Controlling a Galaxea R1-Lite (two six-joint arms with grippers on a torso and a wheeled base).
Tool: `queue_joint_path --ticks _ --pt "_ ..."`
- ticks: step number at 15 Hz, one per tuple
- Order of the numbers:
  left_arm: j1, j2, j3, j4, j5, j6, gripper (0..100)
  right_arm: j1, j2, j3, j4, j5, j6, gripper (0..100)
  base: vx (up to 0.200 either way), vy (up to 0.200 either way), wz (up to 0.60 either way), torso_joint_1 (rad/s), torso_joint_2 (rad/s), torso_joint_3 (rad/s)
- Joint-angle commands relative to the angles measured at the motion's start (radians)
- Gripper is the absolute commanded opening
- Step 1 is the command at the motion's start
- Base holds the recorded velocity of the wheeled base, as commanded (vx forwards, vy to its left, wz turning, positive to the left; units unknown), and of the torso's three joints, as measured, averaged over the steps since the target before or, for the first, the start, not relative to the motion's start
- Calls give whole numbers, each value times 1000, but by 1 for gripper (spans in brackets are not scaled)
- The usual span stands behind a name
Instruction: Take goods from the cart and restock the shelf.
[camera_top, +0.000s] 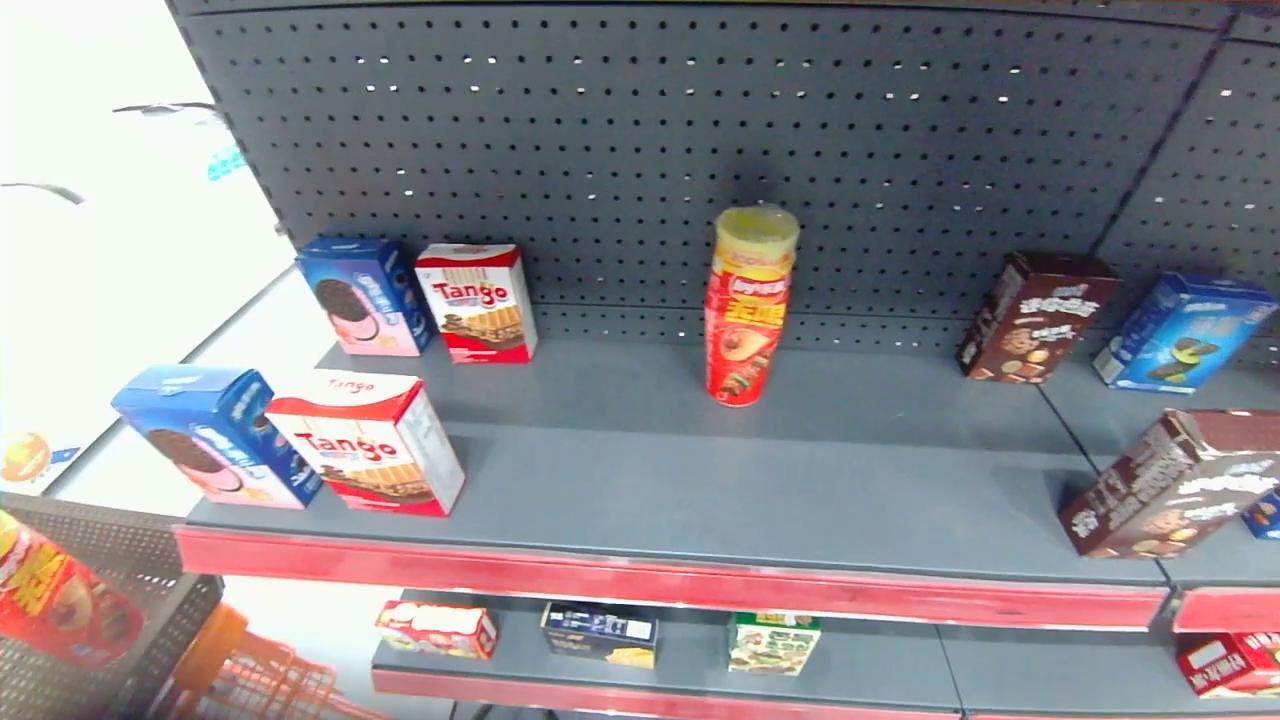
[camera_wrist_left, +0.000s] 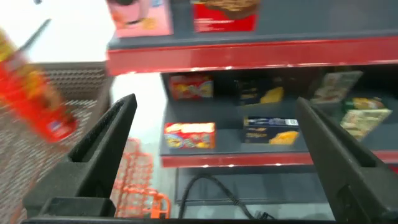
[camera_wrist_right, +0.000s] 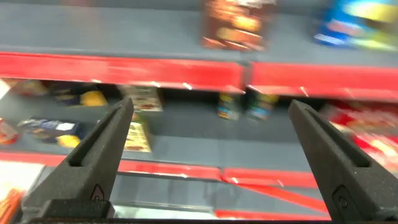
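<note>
Lower left of the head frame: the cart (camera_top: 165, 590) mesh is cut off by the edge. A red canister (camera_top: 55, 600) against the mesh shows only in part, and it is smeared by blur in the left wrist view. Right edge: a brown box (camera_top: 1170, 485) is partly cropped. Centre: a yellow-lidded canister (camera_top: 748, 305) stands upright on the grey shelf (camera_top: 700, 470), near the pegboard back.

Left gripper (camera_wrist_left: 216, 106): fingers spread wide, nothing between them, touching nothing. Right gripper (camera_wrist_right: 211, 107): likewise wide and empty, facing the shelf's red front edge.
</note>
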Motion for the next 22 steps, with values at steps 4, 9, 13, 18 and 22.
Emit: queue_joint_path --ticks 4,9,13,18,22 --pt "-1 1 0 1 0 -1 100 -1 0 0 -1 0 0 100 0 0 600 7 2 2" --pt "1 1 0 0 0 -1 100 -1 0 0 -1 0 0 100 0 0 120 0 -1 0" --pt "-1 1 0 0 -2 4 100 -1 0 0 -1 0 0 100 0 0 0 0 0 0" --pt "-1 1 0 0 -2 4 100 1 0 0 -1 2 -3 100 0 0 0 0 0 0" --pt "-1 1 0 0 0 -1 100 -1 0 0 -2 -1 -9 100 0 0 150 1 1 2"
